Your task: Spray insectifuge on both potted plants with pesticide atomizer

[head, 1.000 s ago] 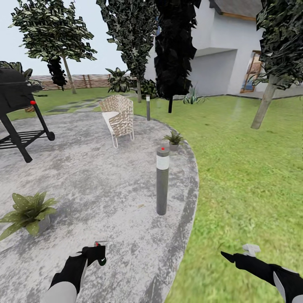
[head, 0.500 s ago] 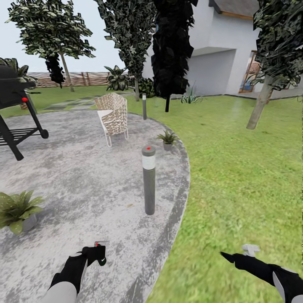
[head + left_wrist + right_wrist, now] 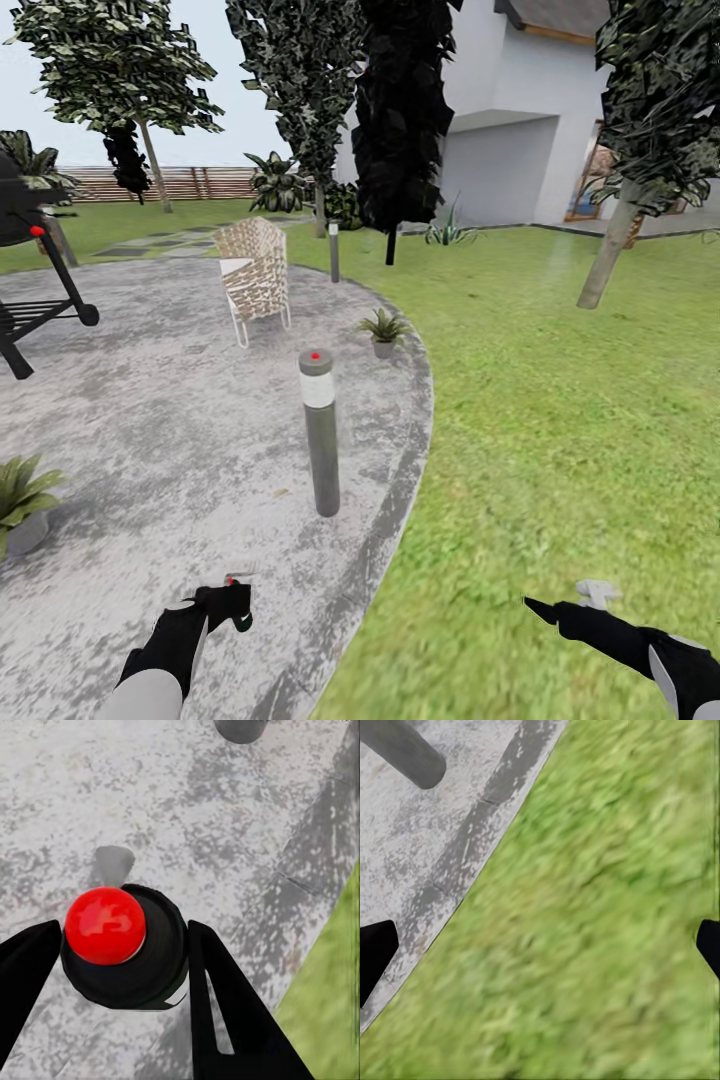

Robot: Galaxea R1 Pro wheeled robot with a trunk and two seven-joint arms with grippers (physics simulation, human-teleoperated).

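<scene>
We stand at the rim of the round stone patio point(image 3: 150, 420), whose curved edge runs from beside our left arm up past a grey bollard lamp point(image 3: 320, 432) to a second bollard point(image 3: 334, 252) farther off. To the right of that edge the lawn point(image 3: 560, 400) lies open as far as the white house point(image 3: 520, 120) and a leaning tree trunk point(image 3: 605, 255).

Our left pincer point(image 3: 232, 600) is closed on the pesticide atomizer point(image 3: 127, 945); in the left wrist view the dark body with its red cap sits between the 2 black fingers point(image 3: 217, 1005), both pressed against it, above the patio stone. Our right pincer point(image 3: 560, 606) hangs over the grass with its fingers spread wide and nothing between them.

1 potted plant point(image 3: 383, 328) sits in a small grey pot at the patio's edge, beyond the near bollard. The other potted plant point(image 3: 22, 495) stands at the far left of the patio, partly cut off. A wicker chair point(image 3: 254, 270) and a black grill point(image 3: 35, 270) stand farther back, before the wooden fence point(image 3: 150, 182).
</scene>
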